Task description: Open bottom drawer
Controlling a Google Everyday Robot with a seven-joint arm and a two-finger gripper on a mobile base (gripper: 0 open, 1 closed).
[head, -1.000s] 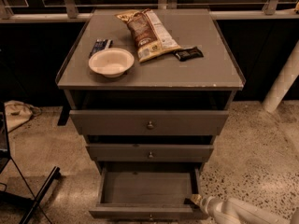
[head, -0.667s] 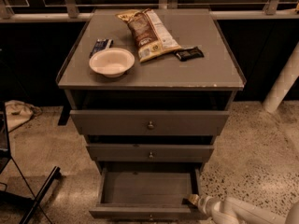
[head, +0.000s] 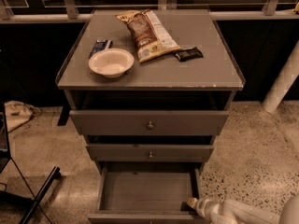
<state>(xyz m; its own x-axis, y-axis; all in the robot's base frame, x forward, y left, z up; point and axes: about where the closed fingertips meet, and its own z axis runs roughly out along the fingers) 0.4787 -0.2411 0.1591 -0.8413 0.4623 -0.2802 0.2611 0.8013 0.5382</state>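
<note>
The bottom drawer of the bench stands pulled well out, its interior exposed, lowest of three. The gripper sits low at the drawer's front right corner. Whether it is wide or narrow cannot be told.

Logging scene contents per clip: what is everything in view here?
Grey three-drawer cabinet: one, grey, centre.
Bottom drawer with flat grey front: one, grey, pulled out, nothing visible inside.
Mid-sized grey drawer front: one, grey, just above it.
Widest grey drawer front: one, grey, uppermost.
Round white bowl: one, white, cabinet top, left.
Crinkled snack bag: one, brown and white, cabinet top, centre.
Small dark wrapped bar: one, black, right of the bag.
Small blue packet: one, blue, behind the bowl.
Round white post: one, white, floor, right.
Robot arm: one, white, lower right.
Gripper: one, pale, at the bottom drawer's right front corner.
</note>
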